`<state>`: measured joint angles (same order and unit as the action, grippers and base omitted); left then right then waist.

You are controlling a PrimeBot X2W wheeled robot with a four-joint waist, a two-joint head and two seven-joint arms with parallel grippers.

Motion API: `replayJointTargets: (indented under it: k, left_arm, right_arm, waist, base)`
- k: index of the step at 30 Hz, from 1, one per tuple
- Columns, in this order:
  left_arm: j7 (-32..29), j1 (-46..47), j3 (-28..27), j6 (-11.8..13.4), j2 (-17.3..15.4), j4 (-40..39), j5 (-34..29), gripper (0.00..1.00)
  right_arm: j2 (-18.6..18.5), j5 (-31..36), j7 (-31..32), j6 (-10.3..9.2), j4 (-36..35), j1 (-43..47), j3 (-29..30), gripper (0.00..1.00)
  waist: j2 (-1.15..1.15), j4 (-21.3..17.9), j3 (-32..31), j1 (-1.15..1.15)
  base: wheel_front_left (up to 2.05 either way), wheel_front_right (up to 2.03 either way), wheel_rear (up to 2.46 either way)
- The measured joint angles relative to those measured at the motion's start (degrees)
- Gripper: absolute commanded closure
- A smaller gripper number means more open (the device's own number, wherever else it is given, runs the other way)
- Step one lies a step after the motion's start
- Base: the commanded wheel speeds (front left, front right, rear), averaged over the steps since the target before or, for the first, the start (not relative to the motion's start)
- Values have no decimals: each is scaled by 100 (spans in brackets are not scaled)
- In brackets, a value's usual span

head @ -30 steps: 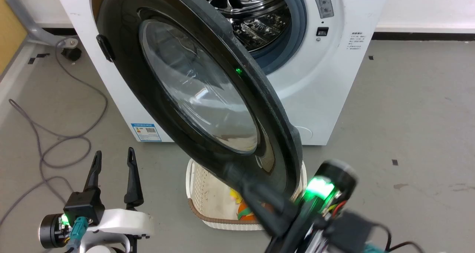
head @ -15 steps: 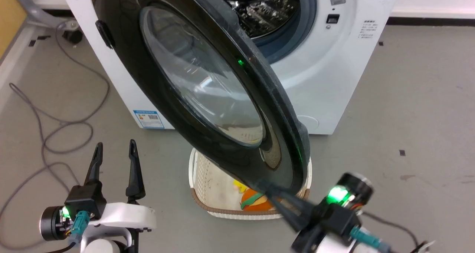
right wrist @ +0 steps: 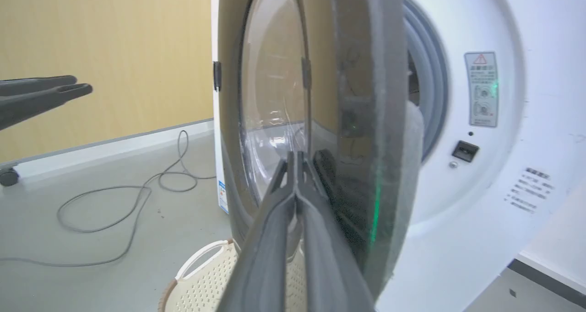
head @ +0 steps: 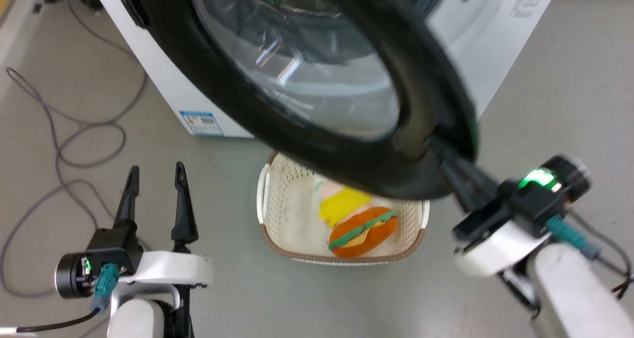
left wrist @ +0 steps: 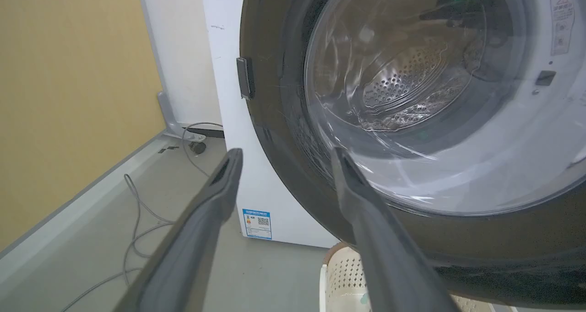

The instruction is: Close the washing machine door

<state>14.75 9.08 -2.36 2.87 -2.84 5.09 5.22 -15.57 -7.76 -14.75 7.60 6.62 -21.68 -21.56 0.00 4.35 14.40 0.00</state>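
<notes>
At the far left a grey cable (head: 59,149) lies looped on the floor (head: 545,105), out of my way. My left tool (head: 156,167) hangs low near it, fingers spread apart with nothing between them and well clear of the machine. I judge it idle on purpose: one push is enough here, and a second arm would only crowd the swing. Next comes the washing machine (head: 163,95). Across its front is the washing machine door (head: 237,115), hinged on the machine's left side and swung partway over the opening. Its free edge stands off the front, so a gap to the grey gasket (right wrist: 432,74) shows. Under the door's lower rim a cream basket (head: 265,199) sits on the floor just before the machine, with a toy burger (head: 364,231) inside. It looks low enough for the door to pass above it. At the right, my right tool (head: 443,152) has its fingers pressed together on nothing, tips against the door's glossy outer face near the free edge. Closed fingers make one stiff pusher, and pushing far from the hinge gives leverage. What remains, I judge, is pressing until the latch catches. The risk is my tips sliding off that slick rim.
</notes>
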Motion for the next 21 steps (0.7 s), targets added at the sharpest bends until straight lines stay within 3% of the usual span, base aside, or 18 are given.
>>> replayJointTargets:
  k: [8, 21]
  left_arm:
    - [0, 254, 94, 24, 1, -123, 9, 0]
    - [0, 631, 325, 77, 1, -199, 164, 0]
  right_arm:
    - [16, 86, 0, -1, 425, -727, 803, 100]
    - [40, 308, 0, -1, 1622, -2193, 1524, 100]
  waist:
    - [0, 39, 485, 0]
    - [0, 132, 1136, 0]
  base:
    - [0, 0, 0]
    - [0, 0, 0]
